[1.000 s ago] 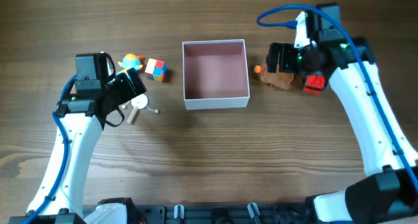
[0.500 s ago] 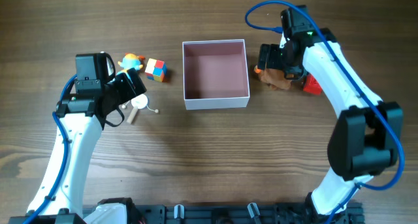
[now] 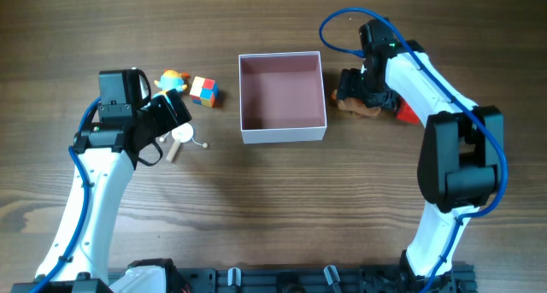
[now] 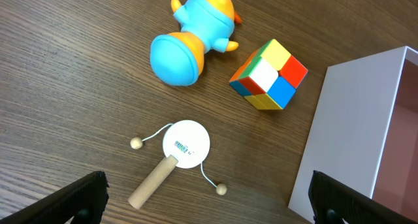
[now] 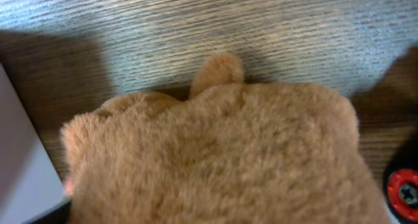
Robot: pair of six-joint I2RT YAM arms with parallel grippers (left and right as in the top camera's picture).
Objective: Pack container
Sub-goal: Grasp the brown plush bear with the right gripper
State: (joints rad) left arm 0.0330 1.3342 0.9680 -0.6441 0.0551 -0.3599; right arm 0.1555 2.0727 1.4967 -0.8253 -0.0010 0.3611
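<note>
Right hand (image 3: 355, 86) sits low on a brown plush toy (image 5: 215, 152), just right of the container (image 3: 282, 133); whether its fingers pinch the plush cannot be told. Left hand (image 4: 209, 201) is spread wide above a small drum rattle (image 4: 186, 145) on the wooden desk (image 3: 273, 208). A blue-and-orange toy (image 4: 192, 38) and a coloured cube (image 4: 269, 75) lie left of the container, which stands mid-desk.

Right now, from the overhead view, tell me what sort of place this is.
Probably a robot test bench: a left arm and right arm stand at one wood-grain table, with a puzzle cube and a brown plush toy laid out either side of the open container.
</note>
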